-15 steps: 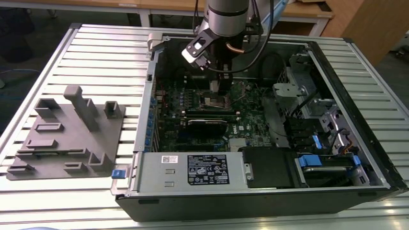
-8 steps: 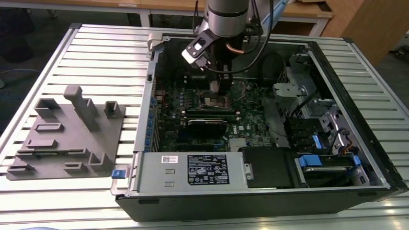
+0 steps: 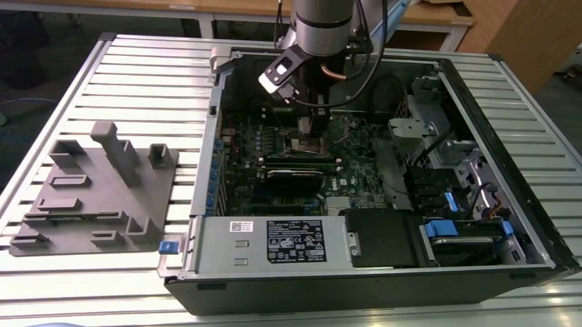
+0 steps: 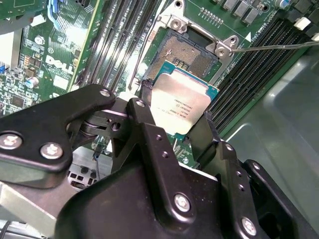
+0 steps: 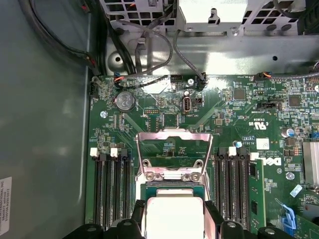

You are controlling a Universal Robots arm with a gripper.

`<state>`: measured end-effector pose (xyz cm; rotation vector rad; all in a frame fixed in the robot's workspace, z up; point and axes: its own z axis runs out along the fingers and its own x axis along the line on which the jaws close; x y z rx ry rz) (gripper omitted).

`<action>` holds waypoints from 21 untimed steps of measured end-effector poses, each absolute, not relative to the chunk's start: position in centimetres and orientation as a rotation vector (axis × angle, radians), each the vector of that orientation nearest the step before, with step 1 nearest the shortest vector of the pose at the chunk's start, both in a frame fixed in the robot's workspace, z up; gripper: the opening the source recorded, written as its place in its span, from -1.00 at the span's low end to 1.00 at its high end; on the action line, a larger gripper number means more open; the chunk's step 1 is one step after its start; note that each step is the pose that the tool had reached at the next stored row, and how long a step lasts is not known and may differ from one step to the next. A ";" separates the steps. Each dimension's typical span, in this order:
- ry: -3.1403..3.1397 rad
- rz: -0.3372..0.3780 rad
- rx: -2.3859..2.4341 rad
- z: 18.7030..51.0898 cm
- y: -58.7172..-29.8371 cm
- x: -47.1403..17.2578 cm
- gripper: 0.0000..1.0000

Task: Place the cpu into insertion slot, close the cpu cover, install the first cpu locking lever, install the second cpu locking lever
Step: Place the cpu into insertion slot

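Observation:
My gripper (image 4: 175, 110) is shut on the cpu (image 4: 182, 99), a flat square chip with a silver-grey top, gripped by two opposite edges between the black fingers (image 4: 144, 119). The cpu hangs just over the near part of the insertion slot (image 4: 192, 47), whose bare dark contact field shows beyond it. In the first wrist view the cpu (image 5: 173, 216) sits between the fingers, and the cpu cover (image 5: 174, 132) stands swung open past the slot. A thin locking lever (image 4: 279, 46) sticks out sideways. In the exterior view the gripper (image 3: 312, 128) reaches down into the case.
The open computer case (image 3: 473, 75) lies on a slatted metal table (image 3: 146, 75). Long black memory slots (image 5: 112, 189) flank the socket on both sides. Cables (image 5: 149, 45) and drive bays (image 3: 446, 157) line the case. A grey fixture block (image 3: 100, 184) lies at the exterior view's left.

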<state>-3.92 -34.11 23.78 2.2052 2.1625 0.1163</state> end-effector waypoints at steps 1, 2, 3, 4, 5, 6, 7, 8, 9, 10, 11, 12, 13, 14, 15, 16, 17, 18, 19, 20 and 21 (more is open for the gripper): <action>2.162 0.116 2.205 23.8 -34.1 -3.9 0.07; 2.162 0.116 2.205 23.8 -34.1 -3.9 0.07; 2.162 0.116 2.205 23.8 -34.1 -3.9 0.07; 2.162 0.116 2.205 23.8 -34.1 -3.9 0.07; 2.162 0.116 2.205 23.8 -34.1 -3.9 0.07; 2.162 0.116 2.205 23.8 -34.1 -3.9 0.07; 2.162 0.117 2.205 23.7 -34.1 -3.9 0.07; 2.163 0.117 2.205 23.7 -34.1 -3.9 0.07; 2.162 0.117 2.206 23.7 -34.1 -3.9 0.07; 2.163 0.117 2.206 23.7 -34.0 -3.9 0.07; 2.163 0.117 2.206 23.7 -34.0 -3.9 0.07; 2.163 0.117 2.206 23.7 -34.0 -3.9 0.07; 2.163 0.117 2.206 23.7 -33.9 -3.9 0.07; 2.163 0.117 2.206 23.6 -33.9 -3.9 0.07; 2.163 0.117 2.206 23.6 -33.9 -3.9 0.07; 2.163 0.117 2.206 23.6 -33.9 -4.0 0.07; 2.163 0.117 2.206 23.5 -33.9 -4.0 0.07; 2.163 0.117 2.206 23.4 -33.9 -4.0 0.07; 2.163 0.117 2.206 23.2 -33.9 -4.0 0.07; 2.163 0.117 2.206 23.0 -33.9 -4.0 0.07; 2.163 0.117 2.206 22.9 -33.9 -4.0 0.07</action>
